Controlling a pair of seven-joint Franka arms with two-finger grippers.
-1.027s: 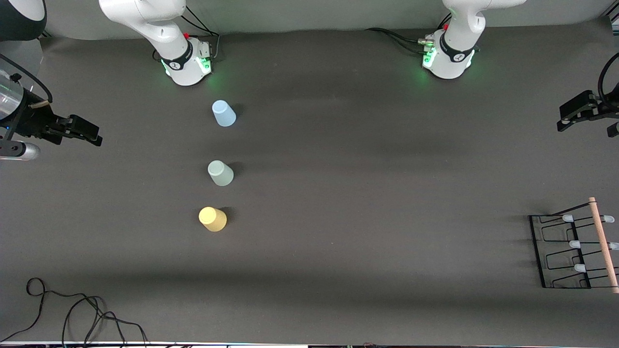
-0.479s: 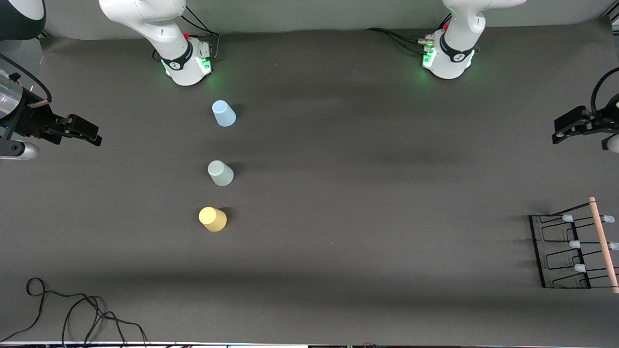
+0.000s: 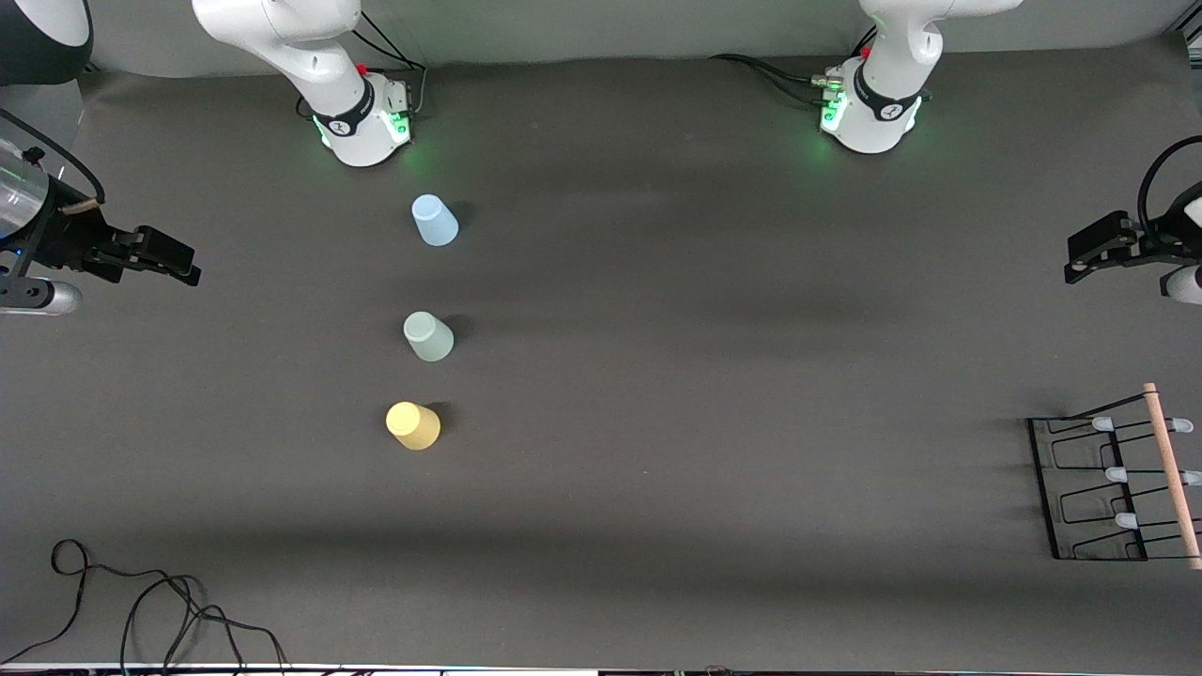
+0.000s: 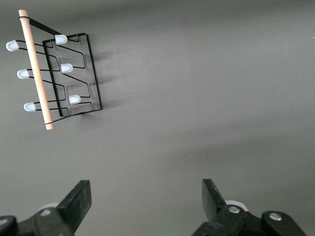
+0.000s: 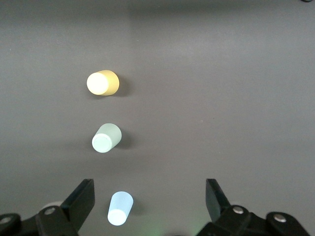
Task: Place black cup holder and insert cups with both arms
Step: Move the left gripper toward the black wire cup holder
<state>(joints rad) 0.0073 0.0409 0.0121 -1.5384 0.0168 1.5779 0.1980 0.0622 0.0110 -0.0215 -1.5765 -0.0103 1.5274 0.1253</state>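
The black cup holder [image 3: 1108, 488] stands on the table at the left arm's end, its wooden rod handle [image 3: 1171, 474] on top; it also shows in the left wrist view [image 4: 61, 73]. Three cups stand upside down in a row toward the right arm's end: light blue [image 3: 434, 221] nearest the bases, pale green [image 3: 428, 336], and yellow [image 3: 412, 425] nearest the front camera. They also show in the right wrist view: light blue [image 5: 120, 208], pale green [image 5: 106, 137], yellow [image 5: 102, 82]. My left gripper [image 3: 1094, 249] is open and empty in the air. My right gripper [image 3: 164, 258] is open and empty in the air.
A black cable [image 3: 141, 601] lies coiled near the front edge at the right arm's end. The dark table mat [image 3: 714, 376] is bare between the cups and the holder.
My left gripper has moved a little toward the table's middle. My right gripper has barely shifted. The cups and the holder have not moved.
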